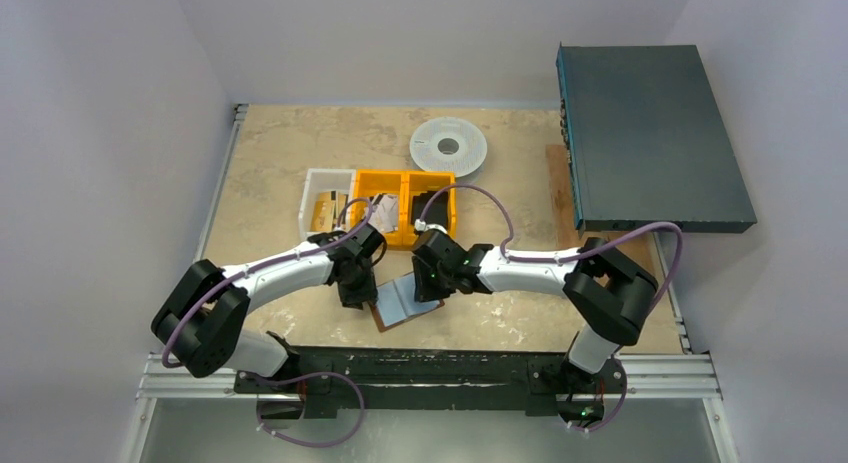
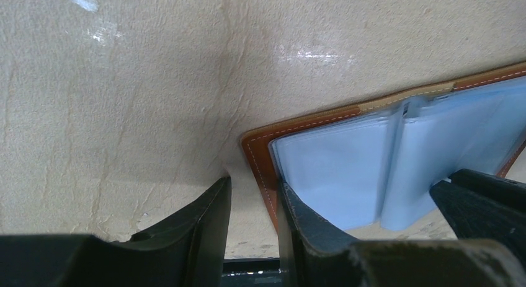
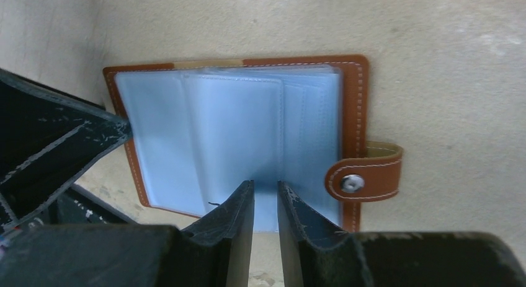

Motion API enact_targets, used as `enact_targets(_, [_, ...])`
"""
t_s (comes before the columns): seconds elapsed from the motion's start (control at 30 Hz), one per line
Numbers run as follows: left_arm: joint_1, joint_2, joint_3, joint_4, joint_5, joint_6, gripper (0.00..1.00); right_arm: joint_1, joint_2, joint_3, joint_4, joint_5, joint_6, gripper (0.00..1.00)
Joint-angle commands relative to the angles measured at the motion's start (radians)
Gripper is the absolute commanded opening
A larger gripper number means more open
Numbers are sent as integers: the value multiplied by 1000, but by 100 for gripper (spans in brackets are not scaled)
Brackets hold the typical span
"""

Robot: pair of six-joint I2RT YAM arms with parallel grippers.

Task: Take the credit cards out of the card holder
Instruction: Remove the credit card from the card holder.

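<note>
The card holder point(image 1: 398, 305) lies open and flat near the table's front edge, brown leather around pale blue plastic sleeves point(image 3: 229, 126), its snap strap point(image 3: 363, 172) to the right. My left gripper point(image 2: 253, 181) is open and straddles the holder's brown left edge point(image 2: 260, 157): one finger rests on the sleeve, the other on the table. My right gripper point(image 3: 265, 183) hovers over the sleeves' near edge, its jaws a narrow gap apart with only pale blue showing between them. No credit cards can be made out in the sleeves. Flat card-like pieces lie in the clear bin point(image 1: 327, 211).
Two orange bins point(image 1: 405, 208) stand just behind the grippers, one with a black item. A white spool point(image 1: 448, 145) lies farther back. A dark flat box point(image 1: 650, 138) overhangs the table's right side. Both arms point(image 1: 290, 268) converge on the holder.
</note>
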Motion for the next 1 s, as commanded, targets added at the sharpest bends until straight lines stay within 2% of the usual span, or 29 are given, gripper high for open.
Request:
enact_targets(0.0, [-3,21,33,24,-12,26,32,25,31,46,29,-55,-2,20])
enact_targets(0.27, [-3,29,45,25,-6,36,31,34,56,84,38,-95,-14,20])
enact_targets(0.6, [-3,13,41,35,9,54,28,35,-1,109,18,-103,-15,21])
enact_targets(0.83, [-1,-19,36,15,8,65,23,36,-76,117,-47,-31,-23,42])
enact_targets(0.97, [4,-63,30,2,25,73,24,45,-84,145,-99,39,-40,45])
